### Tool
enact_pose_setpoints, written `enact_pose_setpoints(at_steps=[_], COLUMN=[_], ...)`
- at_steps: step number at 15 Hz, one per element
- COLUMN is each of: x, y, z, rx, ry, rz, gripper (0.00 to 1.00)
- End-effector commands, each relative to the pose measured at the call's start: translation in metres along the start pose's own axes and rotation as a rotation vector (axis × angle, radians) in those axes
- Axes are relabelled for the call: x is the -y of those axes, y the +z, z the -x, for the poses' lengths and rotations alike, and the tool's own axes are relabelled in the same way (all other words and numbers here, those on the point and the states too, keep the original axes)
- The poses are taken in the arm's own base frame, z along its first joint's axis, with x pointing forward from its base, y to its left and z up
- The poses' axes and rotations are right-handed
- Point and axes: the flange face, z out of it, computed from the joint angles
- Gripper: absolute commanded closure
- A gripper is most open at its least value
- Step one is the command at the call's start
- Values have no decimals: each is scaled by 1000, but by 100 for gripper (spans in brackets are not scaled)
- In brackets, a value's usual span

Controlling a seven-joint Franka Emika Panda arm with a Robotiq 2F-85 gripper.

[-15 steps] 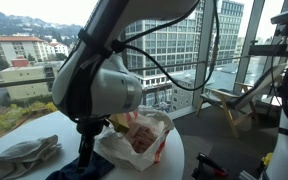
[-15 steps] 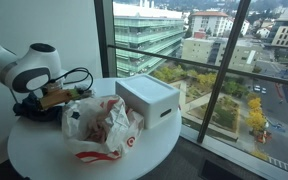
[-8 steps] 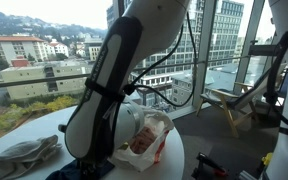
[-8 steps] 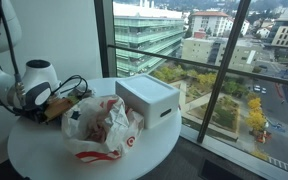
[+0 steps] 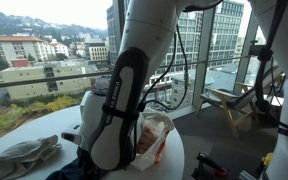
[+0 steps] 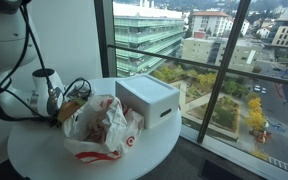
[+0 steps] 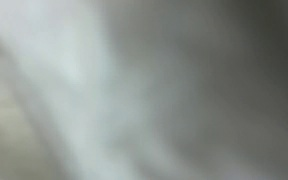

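The fingers stand spread wide with nothing visible between them, though they are mostly hidden. In an exterior view the gripper [image 6: 70, 106] is black and mostly hidden at the end of the white wrist. It sits low over the table [image 6: 39, 155] and points mostly straight down. The plastic bag [image 6: 106, 126], white with red print and crumpled open, lies just at the gripper's 3 o'clock; whether the two touch I cannot tell. A black cable [image 6: 76, 86] loops over the wrist at 12 o'clock of the gripper. A white box [image 6: 149, 98] stands at 2 o'clock of the bag, close beside it and near the table's edge by the window [image 6: 219, 90]. In an exterior view the arm [image 5: 119, 110] fills the middle and hides the gripper. There the bag [image 5: 156, 140] shows at the arm's 3 o'clock, and a grey cloth [image 5: 26, 155] lies on the table at its 9 o'clock, apart from the bag. The wrist view is a grey and white blur in which nothing can be made out
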Motion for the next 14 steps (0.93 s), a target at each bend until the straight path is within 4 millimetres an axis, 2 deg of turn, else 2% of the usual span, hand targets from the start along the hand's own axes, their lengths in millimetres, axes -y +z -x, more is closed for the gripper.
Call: enact_pose_setpoints(at_steps=[1,8,9,10,11,12,14], x=[-12,-13,-11,-9,-7,-7,-5], y=[3,11,11,12,13,14,14], z=[-14,-26,-27,-29,-30,-32,-34], rx=[12,143,170,187,205,217,229], ry=[26,18,16,10,7,13,15], rz=[76,85,72,57,39,34,19], gripper=[0,0,6,26,30,30,45])
